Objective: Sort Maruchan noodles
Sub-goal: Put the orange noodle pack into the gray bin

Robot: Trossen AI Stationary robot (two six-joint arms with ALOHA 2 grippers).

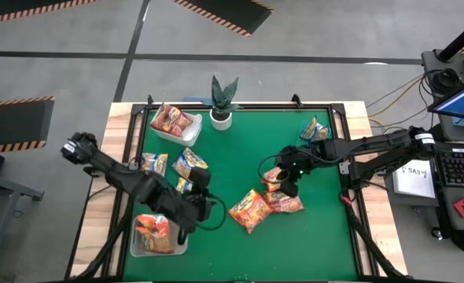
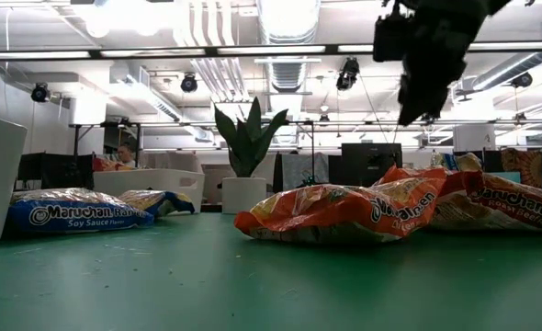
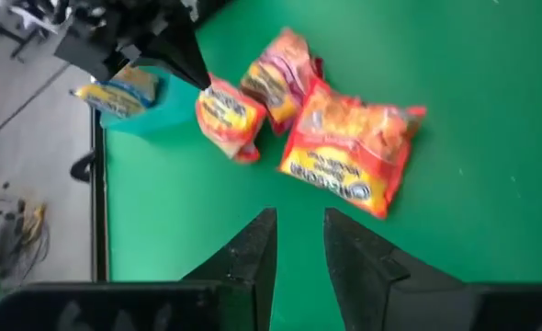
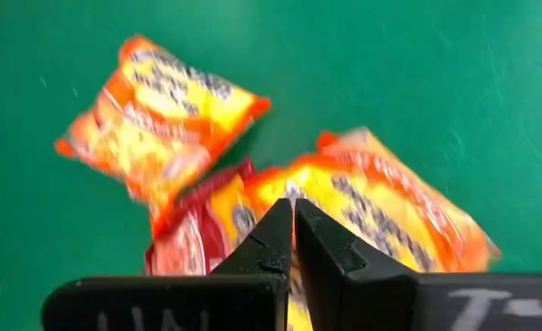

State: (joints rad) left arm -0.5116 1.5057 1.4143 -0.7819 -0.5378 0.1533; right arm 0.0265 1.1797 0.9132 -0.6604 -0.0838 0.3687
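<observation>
- The right gripper is held over the middle-right of the green table, its fingers pressed together with nothing between them, directly above an orange packet and a red packet that overlap.
- The right arm is stretched in from the table's right edge, nearly level, the wrist bent down over the small pile.
- In the low view the same gripper is seen hanging clear above the packets, not touching them.
- The left gripper is poised near the front-left of the table, its fingers parted by a narrow gap and empty, pointed toward the loose orange packet.
- The left arm is angled in from the left edge, across the wooden border.
- A white tray with orange packets is set just beside the left gripper, at the front-left corner.
- A second white tray with red packets is placed at the back, beside a potted plant.
- Blue-and-yellow packets are lying left of centre, and another one is found near the back right.
</observation>
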